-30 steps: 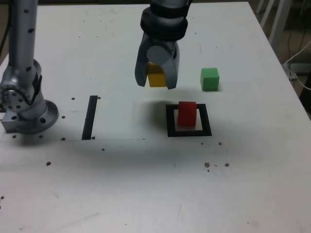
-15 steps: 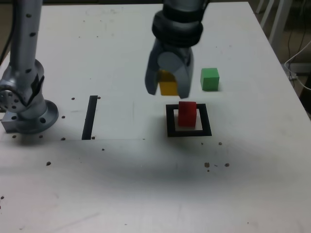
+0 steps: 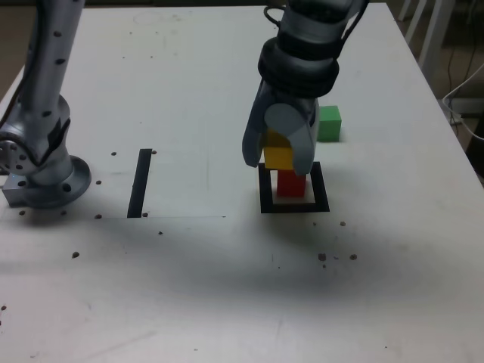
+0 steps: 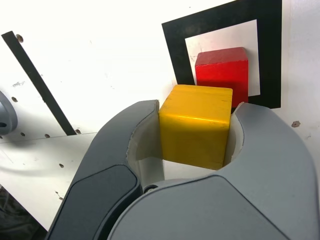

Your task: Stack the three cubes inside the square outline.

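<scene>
My gripper (image 3: 278,157) is shut on the yellow cube (image 3: 277,155) (image 4: 196,125) and holds it in the air just above the red cube (image 3: 291,184) (image 4: 223,70). The red cube stands inside the square outline (image 3: 294,206) (image 4: 215,19), a black tape frame with a white centre. The yellow cube sits slightly toward the exterior view's left of the red one, and I cannot tell whether they touch. The green cube (image 3: 328,123) rests on the table behind the outline, partly hidden by the arm.
A straight black tape strip (image 3: 140,183) (image 4: 37,82) lies at the exterior view's left of the outline. The arm's grey base (image 3: 38,166) stands at the far left. Small dark specks dot the white table (image 3: 227,287).
The gripper has carried the yellow cube toward the exterior view's right and front, from beside the outline to just over the red cube.
</scene>
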